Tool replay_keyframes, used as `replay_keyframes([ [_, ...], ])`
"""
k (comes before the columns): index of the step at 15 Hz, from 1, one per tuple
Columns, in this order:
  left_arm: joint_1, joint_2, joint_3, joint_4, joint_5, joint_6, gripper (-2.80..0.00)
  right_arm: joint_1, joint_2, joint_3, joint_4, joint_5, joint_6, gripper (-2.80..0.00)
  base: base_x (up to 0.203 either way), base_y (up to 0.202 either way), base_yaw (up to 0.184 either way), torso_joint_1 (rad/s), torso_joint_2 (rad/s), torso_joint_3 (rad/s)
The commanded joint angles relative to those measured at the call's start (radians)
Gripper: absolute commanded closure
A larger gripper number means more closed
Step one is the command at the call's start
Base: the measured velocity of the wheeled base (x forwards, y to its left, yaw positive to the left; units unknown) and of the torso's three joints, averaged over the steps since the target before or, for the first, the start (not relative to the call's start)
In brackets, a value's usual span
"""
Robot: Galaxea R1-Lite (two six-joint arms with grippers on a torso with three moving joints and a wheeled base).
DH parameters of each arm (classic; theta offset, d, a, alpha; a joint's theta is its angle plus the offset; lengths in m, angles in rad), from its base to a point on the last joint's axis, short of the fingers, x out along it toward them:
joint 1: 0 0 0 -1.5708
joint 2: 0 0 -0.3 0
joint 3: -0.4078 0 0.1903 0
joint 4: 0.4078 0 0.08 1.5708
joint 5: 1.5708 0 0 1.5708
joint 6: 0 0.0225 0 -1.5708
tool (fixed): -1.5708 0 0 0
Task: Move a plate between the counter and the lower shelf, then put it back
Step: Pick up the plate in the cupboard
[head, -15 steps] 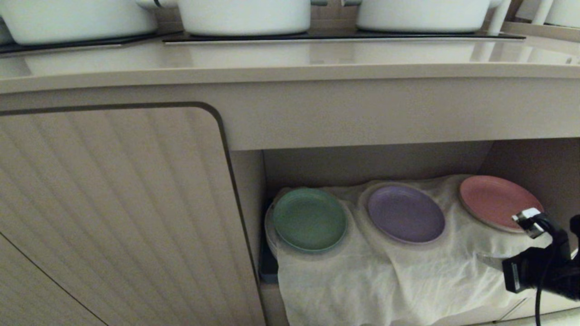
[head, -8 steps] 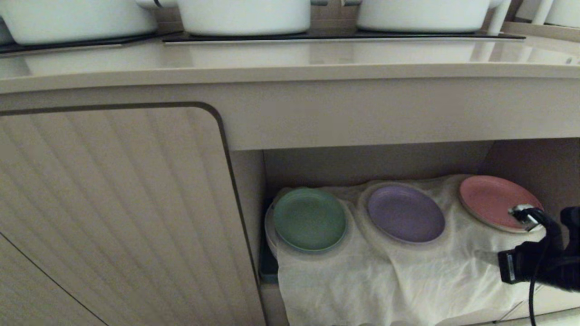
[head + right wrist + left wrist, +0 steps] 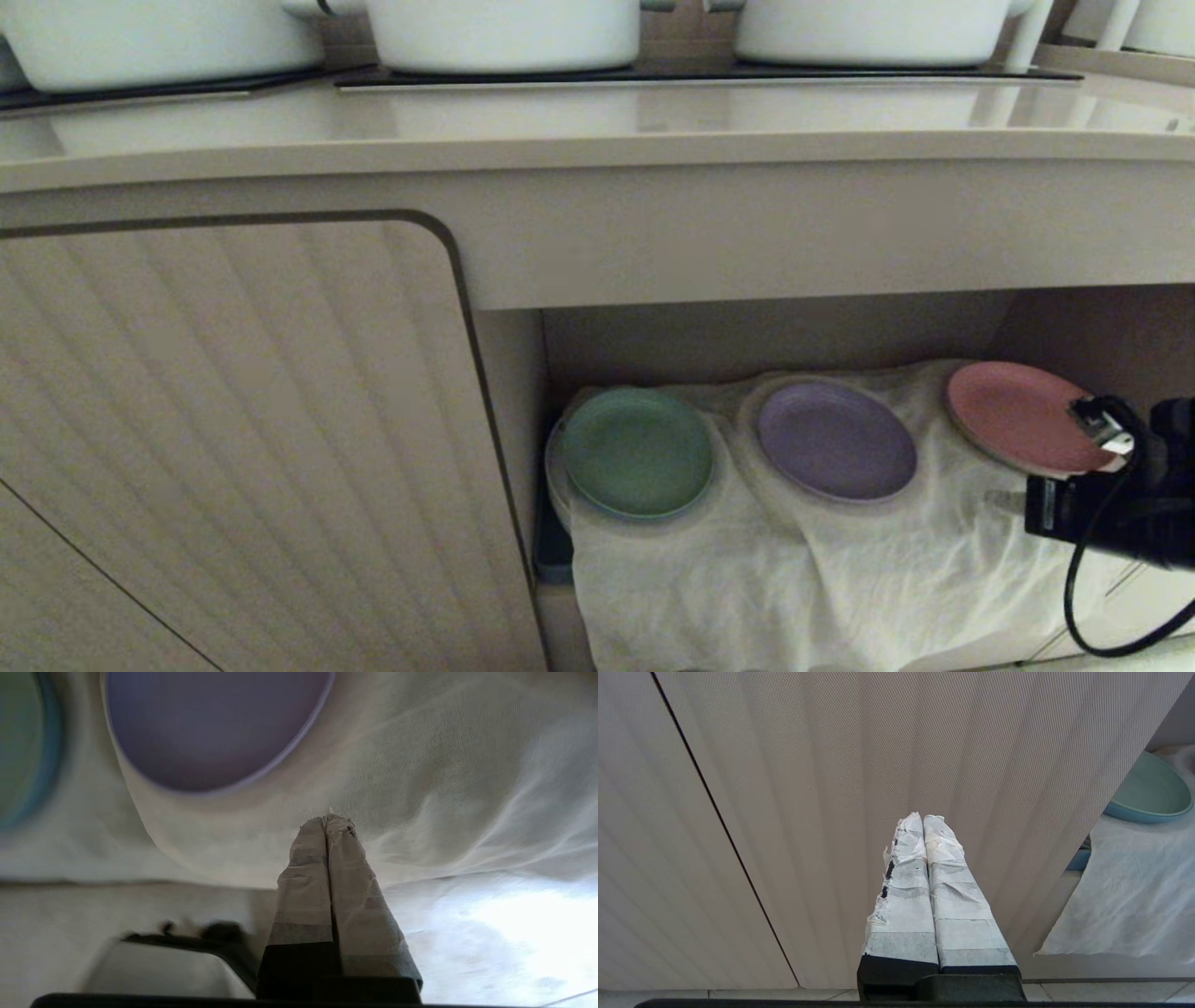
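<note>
You see only part of the black right arm [image 3: 1111, 513] at three o'clock in the head view; the frame edge cuts it off, and its taped fingertips are too faint against the thin white draped cloth [image 3: 803, 569] to make out there. The three white pots [image 3: 504, 33] at twelve o'clock are cropped, so only their bases show. In the right wrist view, the round pale lilac plate [image 3: 210, 732] runs off the picture's edge, the round green plate [image 3: 23, 751] is a blurred sliver, and a dark-rimmed shape [image 3: 187, 952] beside the fingers is too smeared to identify. The cloth hides whatever forms the humps under the plates.
</note>
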Motion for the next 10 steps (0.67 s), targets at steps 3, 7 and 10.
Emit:
replay_keyframes([
  [3,-0.002,0.006,0.0,0.0,0.0,-0.001,0.0,0.001,0.057,-0.044,-0.004,0.002,0.117,0.0,0.0,0.0,0.0,0.0,0.0,0.0],
  [7,0.0,0.011,0.0,0.0,0.0,-0.001,0.0,0.002,0.11,-0.069,-0.004,0.002,0.167,0.0,0.0,0.0,0.0,0.0,0.0,0.0],
  [10,0.0,0.011,0.0,0.0,0.0,-0.001,0.0,0.002,0.13,-0.091,0.012,-0.001,0.171,0.0,0.0,0.0,0.0,0.0,0.0,0.0],
])
